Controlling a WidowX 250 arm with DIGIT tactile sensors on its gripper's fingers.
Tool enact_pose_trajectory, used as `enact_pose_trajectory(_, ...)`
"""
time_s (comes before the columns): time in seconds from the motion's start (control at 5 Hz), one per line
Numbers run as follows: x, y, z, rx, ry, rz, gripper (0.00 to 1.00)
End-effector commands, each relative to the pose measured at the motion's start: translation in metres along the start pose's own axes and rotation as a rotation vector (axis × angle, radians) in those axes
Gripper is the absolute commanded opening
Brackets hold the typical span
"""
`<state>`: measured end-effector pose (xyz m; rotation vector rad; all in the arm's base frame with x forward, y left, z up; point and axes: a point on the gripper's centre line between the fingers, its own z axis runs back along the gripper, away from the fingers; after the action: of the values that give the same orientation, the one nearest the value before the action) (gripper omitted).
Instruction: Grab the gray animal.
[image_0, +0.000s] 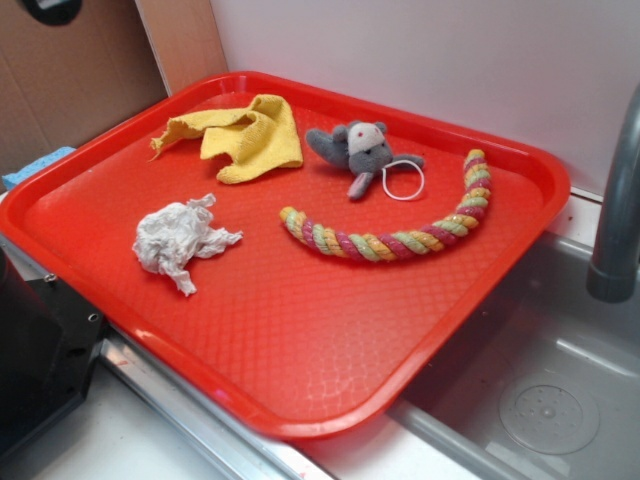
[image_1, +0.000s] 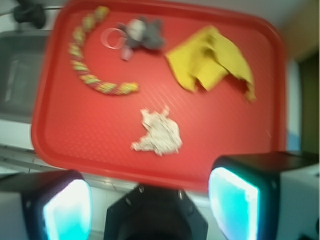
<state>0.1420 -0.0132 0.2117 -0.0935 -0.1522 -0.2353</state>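
Two fingertips (image_1: 67, 210) of our gripper (image_1: 150, 205) frame the bottom of the wrist view, spread wide and holding nothing, above the near rim of the red tray (image_1: 75, 145). Just beyond we see the paper wad (image_1: 159, 134). The gray animal (image_1: 142, 34) lies at upper centre, between the rope toy (image_1: 87, 75) and the yellow cloth (image_1: 212, 60).

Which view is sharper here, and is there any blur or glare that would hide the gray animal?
Exterior view: sharp, evenly lit, gray animal clear on the red tray. Wrist view: blurred throughout; the animal is recognisable but soft; the open claw pads glow cyan at the bottom.
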Motion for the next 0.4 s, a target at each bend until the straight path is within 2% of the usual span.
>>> enact_pose_trajectory(0.0, 0.041, 0.008, -0.025, 0.004, -0.143, -0.361, 1.0)
enact_pose_trajectory(0.2, 0.06, 0.008, -0.04, 0.042, -0.185, -0.533, 1.0)
